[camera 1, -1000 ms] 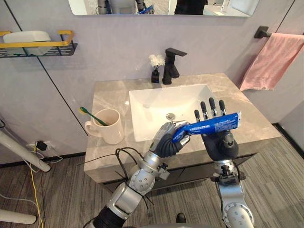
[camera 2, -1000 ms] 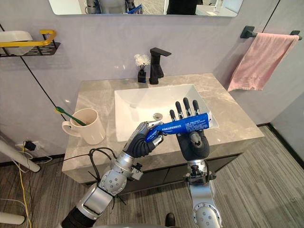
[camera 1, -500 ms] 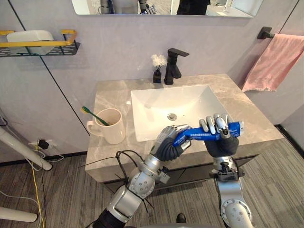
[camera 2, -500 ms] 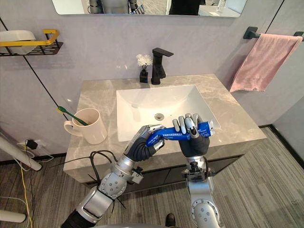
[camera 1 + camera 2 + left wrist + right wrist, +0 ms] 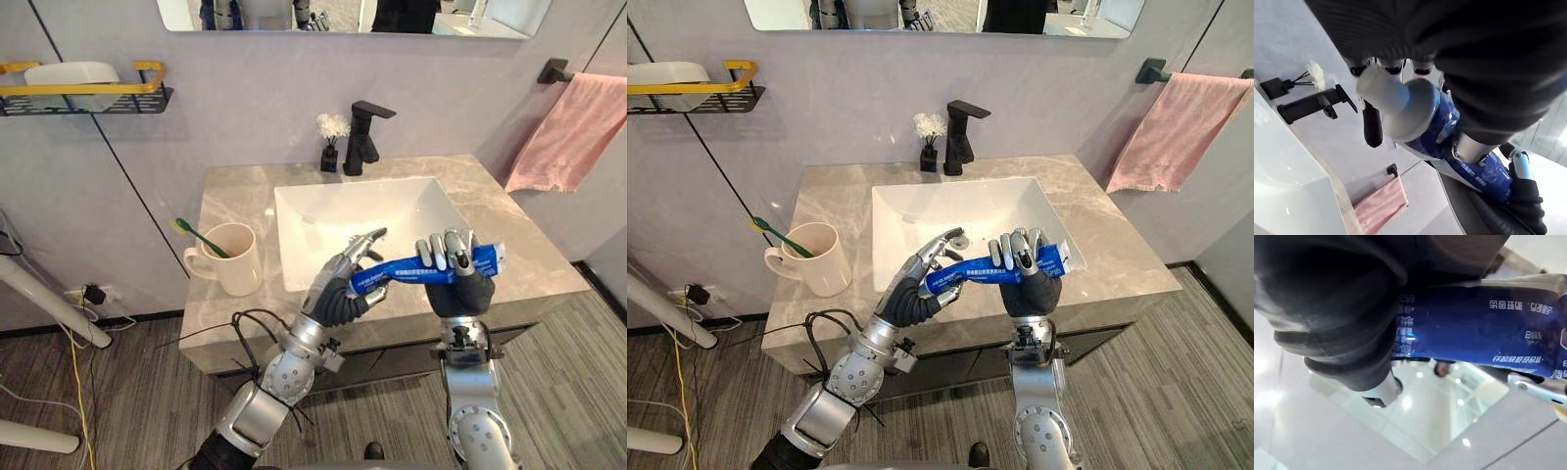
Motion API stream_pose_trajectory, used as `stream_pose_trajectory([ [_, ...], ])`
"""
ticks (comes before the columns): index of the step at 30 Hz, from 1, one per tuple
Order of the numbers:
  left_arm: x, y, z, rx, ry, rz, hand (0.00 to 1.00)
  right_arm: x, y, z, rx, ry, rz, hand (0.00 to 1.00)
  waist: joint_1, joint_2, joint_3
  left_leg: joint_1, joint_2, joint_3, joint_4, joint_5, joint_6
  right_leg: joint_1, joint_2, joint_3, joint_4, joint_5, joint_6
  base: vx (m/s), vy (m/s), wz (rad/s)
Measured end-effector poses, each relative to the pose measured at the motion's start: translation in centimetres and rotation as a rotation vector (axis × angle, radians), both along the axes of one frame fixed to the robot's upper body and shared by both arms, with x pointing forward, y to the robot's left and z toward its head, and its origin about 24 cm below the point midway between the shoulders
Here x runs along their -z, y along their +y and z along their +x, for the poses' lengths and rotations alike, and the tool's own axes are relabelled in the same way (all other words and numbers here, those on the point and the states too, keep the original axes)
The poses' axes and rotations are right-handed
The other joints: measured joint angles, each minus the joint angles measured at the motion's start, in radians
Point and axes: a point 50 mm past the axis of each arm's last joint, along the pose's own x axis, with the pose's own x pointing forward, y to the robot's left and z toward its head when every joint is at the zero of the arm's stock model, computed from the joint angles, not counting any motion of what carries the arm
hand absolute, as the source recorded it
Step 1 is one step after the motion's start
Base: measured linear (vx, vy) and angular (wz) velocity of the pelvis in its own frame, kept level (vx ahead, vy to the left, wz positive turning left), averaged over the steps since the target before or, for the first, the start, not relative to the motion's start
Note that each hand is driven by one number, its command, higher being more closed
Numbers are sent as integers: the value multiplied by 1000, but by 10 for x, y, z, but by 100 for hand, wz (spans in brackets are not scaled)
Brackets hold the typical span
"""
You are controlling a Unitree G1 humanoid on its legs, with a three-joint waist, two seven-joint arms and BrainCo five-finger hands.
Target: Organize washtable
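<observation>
Blue toothpaste tube (image 5: 421, 269) is held level in the air over the 6 o'clock rim of the sink (image 5: 294, 196). R hand (image 5: 460, 294) has fingers clamped round the tube's flat end. L hand (image 5: 338, 294) is at the cap end, fingers straight and apart, tube against palm. Mug (image 5: 230, 266) w/ green toothbrush (image 5: 196, 237) stands on the surface (image 5: 509, 235) at sink's 9 o'clock.

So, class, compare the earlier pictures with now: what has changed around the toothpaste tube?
The right hand has curled its straight fingers round the tube and taken hold. The left hand, which gripped the cap end, has straightened its fingers and appears to be letting go. The mug, toothbrush, tap and towel stayed put.
</observation>
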Motion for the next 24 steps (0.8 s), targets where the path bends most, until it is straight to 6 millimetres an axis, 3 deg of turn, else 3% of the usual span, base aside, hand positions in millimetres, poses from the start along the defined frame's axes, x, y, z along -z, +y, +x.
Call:
stream_pose_trajectory([
  [6,13,37,3,-200,50,-19,0,-28,-34,15,215,-119,-10,100,4,1,0,1,-2,-32,-10,14,-1,16,-2,-34,0,-4,-3,-15,-10,16],
  [11,22,54,-1,-290,92,-17,0,-61,-50,28,328,-251,-6,100,12,0,0,-1,-9,-80,-46,49,-5,28,-7,-84,0,-7,-5,-25,-28,29],
  [17,35,61,-14,-359,161,-58,0,-105,-66,58,431,-344,26,100,86,-10,3,-13,-19,-167,-82,87,-10,59,-15,-181,-1,-18,-2,-54,-36,49],
  [21,43,65,-23,-393,218,-97,0,-138,-66,69,465,-408,120,100,145,-34,13,-28,-23,-249,-116,129,-20,76,-15,-270,-4,-29,-2,-29,-43,62],
  [24,49,65,-29,-406,269,-143,0,-150,-64,73,472,-415,157,100,181,-52,12,-41,-30,-289,-116,134,-22,86,-17,-307,-4,-35,-2,-4,-18,45],
])
